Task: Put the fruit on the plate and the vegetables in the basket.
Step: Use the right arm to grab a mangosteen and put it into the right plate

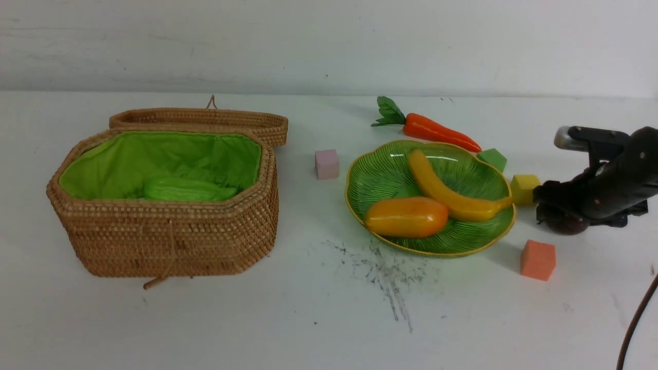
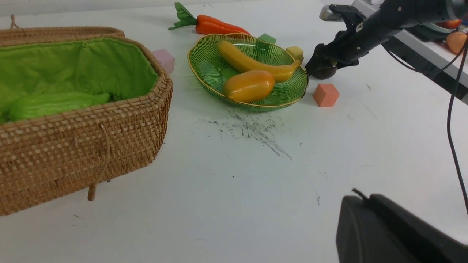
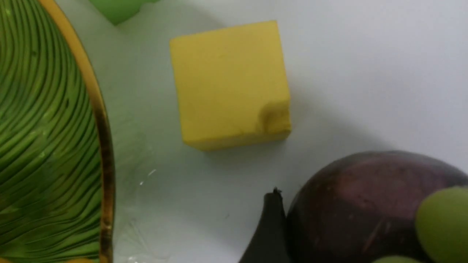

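right arm low, angled down, jaws seemingly around mangosteen

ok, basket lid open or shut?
Open. The lid lies flipped back behind the basket; the green lining and gourd inside show from the front.

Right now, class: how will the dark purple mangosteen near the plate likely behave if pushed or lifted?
The mangosteen looks round, so a push would probably roll it across the flat table. Its smooth, slightly shiny skin may slip in a grip. It appears rigid, so squeezing likely won't deform it.
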Available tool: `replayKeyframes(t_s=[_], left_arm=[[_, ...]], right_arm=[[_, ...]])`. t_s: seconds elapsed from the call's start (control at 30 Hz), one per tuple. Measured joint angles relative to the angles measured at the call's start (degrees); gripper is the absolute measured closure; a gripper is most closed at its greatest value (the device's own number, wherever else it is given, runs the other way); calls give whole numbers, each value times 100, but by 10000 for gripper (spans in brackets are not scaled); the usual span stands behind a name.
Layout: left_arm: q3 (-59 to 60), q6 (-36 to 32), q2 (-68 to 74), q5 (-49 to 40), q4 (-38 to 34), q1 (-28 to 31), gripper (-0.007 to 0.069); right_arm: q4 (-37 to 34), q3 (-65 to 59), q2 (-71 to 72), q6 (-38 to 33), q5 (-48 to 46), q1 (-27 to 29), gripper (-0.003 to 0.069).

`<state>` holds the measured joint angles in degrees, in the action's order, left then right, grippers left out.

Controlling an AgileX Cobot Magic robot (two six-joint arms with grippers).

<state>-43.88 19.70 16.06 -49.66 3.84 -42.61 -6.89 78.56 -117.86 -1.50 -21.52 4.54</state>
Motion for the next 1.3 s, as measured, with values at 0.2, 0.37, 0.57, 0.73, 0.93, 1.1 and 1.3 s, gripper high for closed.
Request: replayKeyframes(t_s=[0.2,0.37,0.57,0.73,0.93,1.1,1.3], left_arm=[[0,0,0,0,-23,0,610],[0,0,0,-2,-76,0,609],[0,-29,0,126,-81,0,606],[0,-39,0,530,-81,0,604],[0,-39,0,575,-81,0,603],[0,-39,0,575,-81,0,596],[0,-39,0,575,-82,0,596]], right_arm=[[0,0,6,0,-68,0,88],[57,0,306,0,-439,0,88],[-252,6,1408,-98,-613,-226,88],[-908,29,1756,-685,-409,-1078,88],[-1495,29,1351,-1310,537,-2084,88],[-1574,29,851,-1449,1284,-2383,88],[-1596,29,514,-1463,1468,-2474,27]])
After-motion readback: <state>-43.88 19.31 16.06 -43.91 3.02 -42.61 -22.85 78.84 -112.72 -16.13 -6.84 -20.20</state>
